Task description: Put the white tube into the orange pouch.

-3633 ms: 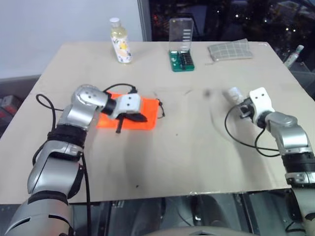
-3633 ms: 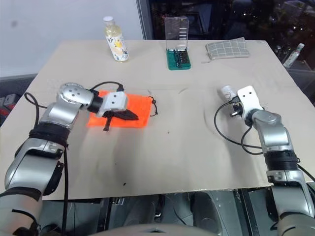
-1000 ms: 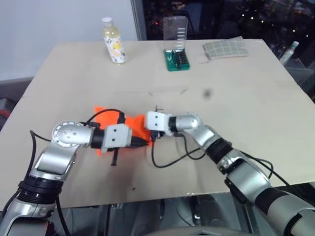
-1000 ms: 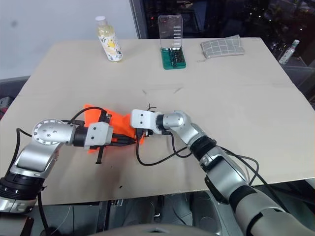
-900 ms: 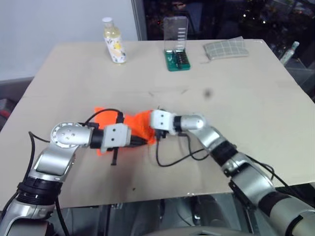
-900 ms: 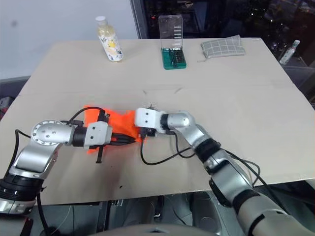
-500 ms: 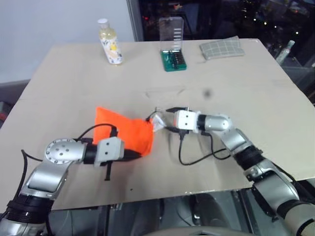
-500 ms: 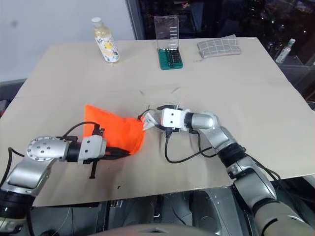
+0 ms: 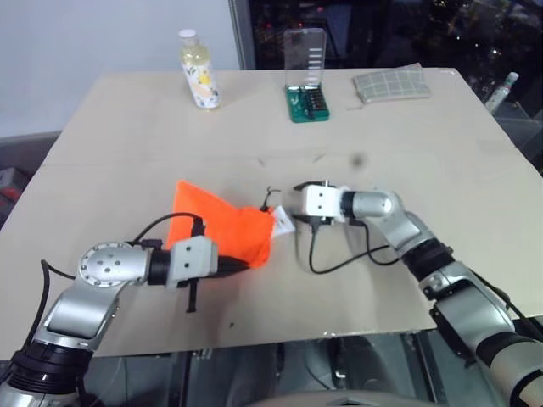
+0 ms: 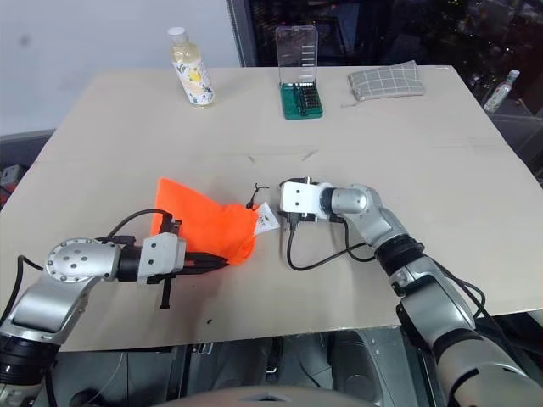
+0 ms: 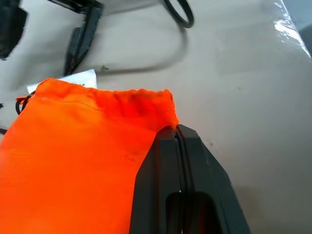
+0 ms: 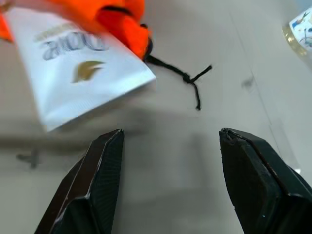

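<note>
The orange pouch (image 9: pixel 219 231) lies bunched on the table's near left, its mouth facing right. My left gripper (image 9: pixel 244 264) is shut on the pouch's near rim, and the left wrist view shows the closed fingertips (image 11: pixel 176 130) pinching the gathered edge. The white tube (image 9: pixel 282 222) pokes out of the pouch mouth, flat printed end (image 12: pixel 80 80) outward, the rest hidden under orange fabric. My right gripper (image 9: pixel 297 214) hovers just right of the tube, open, with nothing between its fingers (image 12: pixel 105 161). The pouch's dark cord (image 12: pixel 187 78) trails on the table.
Along the far edge stand a clear bottle of yellowish liquid (image 9: pixel 201 70), a green bit case with its clear lid up (image 9: pixel 307 80) and a grey checked pouch (image 9: pixel 392 85). A black cable (image 9: pixel 339 254) loops on the table under my right wrist.
My right gripper has pulled back to the right from the pouch mouth, leaving the tube sticking out of it. The left gripper keeps its hold on the pouch.
</note>
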### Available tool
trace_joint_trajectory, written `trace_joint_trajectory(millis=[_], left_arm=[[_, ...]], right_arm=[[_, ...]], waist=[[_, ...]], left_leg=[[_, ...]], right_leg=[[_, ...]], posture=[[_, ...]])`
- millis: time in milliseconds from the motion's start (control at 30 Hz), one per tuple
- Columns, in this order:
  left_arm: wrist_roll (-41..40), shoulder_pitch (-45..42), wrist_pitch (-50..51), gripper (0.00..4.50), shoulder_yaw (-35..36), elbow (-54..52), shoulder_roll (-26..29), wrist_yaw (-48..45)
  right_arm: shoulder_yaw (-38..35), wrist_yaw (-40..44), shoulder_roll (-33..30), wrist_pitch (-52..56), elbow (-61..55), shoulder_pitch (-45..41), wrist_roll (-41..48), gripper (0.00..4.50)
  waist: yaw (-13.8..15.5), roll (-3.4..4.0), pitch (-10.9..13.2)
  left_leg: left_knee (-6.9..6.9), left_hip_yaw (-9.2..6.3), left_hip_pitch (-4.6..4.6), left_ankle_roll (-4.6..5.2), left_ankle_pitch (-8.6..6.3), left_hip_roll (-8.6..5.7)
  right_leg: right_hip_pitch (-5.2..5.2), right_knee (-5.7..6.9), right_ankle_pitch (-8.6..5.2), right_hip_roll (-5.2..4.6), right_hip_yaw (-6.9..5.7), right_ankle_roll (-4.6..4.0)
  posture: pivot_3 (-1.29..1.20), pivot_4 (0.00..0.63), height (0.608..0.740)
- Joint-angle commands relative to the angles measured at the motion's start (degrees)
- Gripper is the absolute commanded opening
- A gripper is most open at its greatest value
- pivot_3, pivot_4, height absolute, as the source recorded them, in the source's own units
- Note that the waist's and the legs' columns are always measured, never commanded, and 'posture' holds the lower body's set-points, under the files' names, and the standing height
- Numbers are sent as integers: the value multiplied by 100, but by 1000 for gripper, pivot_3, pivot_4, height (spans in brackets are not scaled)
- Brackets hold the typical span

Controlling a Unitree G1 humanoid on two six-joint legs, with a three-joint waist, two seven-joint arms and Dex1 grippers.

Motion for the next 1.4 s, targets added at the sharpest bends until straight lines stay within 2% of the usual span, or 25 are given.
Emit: trace_joint_trajectory(millis=[33, 167, 233, 333, 433, 567, 733, 933, 1067, 1167, 1333, 1367, 1400], left_arm=[[-93, -38, -98, 0, 168, -99, -15, 53], [-93, -35, -203, 0, 101, -52, -59, 30], [-82, -21, -270, 0, 82, 3, -89, 14], [-65, 2, -386, 0, 88, 101, -108, -29], [-92, 128, -482, 0, 99, 132, -88, -100], [-89, 247, -532, 0, 106, 105, -115, -71], [-101, 325, -501, 0, 87, -19, -134, -9], [-125, 356, -314, 0, 91, -299, -111, 102], [-159, 393, -113, 0, 117, -576, -89, 207], [-165, 431, 23, 0, 129, -751, -89, 290], [-165, 489, 195, 0, 174, -960, -89, 420], [-160, 504, 219, 0, 185, -996, -92, 449], [-158, 517, 241, 0, 197, -1028, -95, 480]], right_arm=[[187, 254, 304, 260, -600, 238, 200, 3129], [282, 402, 805, 471, -906, 451, 508, 3129], [247, 450, 864, 547, -993, 498, 574, 3129], [77, 504, 578, 569, -1189, 524, 566, 3129], [-208, 522, -27, 535, -1336, 493, 541, 3129], [-193, 213, -508, -59, -537, 100, 143, 3129], [-32, -398, 21, -995, 735, -529, -72, 3129], [265, -995, 577, -1931, 2074, -1106, -572, 3129], [256, -1421, 1001, -1953, 2878, -1435, -728, 3129], [14, -1250, 1334, -1715, 3424, -1580, -481, 3129], [22, -1399, 1612, -1565, 4100, -1853, -655, 3129], [33, -1446, 1644, -1483, 4207, -1893, -696, 2640], [52, -1496, 1655, -1436, 4282, -1919, -740, 2632]], waist=[[-11, -1, 0], [-53, -1, -1], [-74, 0, 0], [-38, 0, 0], [28, 1, 1], [22, 1, 1], [-130, 0, 0], [-112, 1, 0], [-130, 0, 0], [-133, 0, 0], [-143, 3, -2], [-143, 3, -2], [-148, 3, -2]], left_leg=[[0, 1, 0, 0, 0, 1], [-1, 2, 1, 0, 0, 2], [0, 2, 1, 0, 0, 2], [3, -1, 1, 0, 0, -2], [8, 1, -1, -1, 0, -7], [6, 5, -1, -1, -1, -6], [-9, 13, 6, -1, 0, 13], [-18, 9, 2, -2, 1, 9], [-19, 15, 3, -3, 0, 5], [-30, 11, 9, -11, 5, 9], [-56, 4, 22, -31, 17, 15], [-58, 4, 24, -32, 18, 16], [-59, 4, 25, -33, 19, 16]], right_leg=[[0, 0, 1, 1, 1, 2], [0, 1, 5, 3, 1, 8], [0, 1, 5, 2, 1, 8], [-1, -1, 4, -2, 0, 8], [1, -6, -4, -9, -1, -6], [-1, -8, -6, -10, 0, -11], [-2, -6, 3, 12, 7, -24], [-2, -14, 15, 13, 10, -8], [-2, -25, 15, 9, 17, -8], [-2, -23, 19, 16, 17, -14], [-3, -23, 21, 28, 17, -20], [-3, -23, 21, 29, 17, -21], [-2, -23, 21, 29, 17, -22]], posture=[[0, 150, 740], [0, 150, 740], [0, 150, 740], [0, 150, 740], [0, 150, 740], [0, 150, 740], [0, 150, 740], [0, 150, 740], [0, 150, 740], [0, 150, 740], [0, 150, 740], [0, 150, 740], [0, 150, 740]])
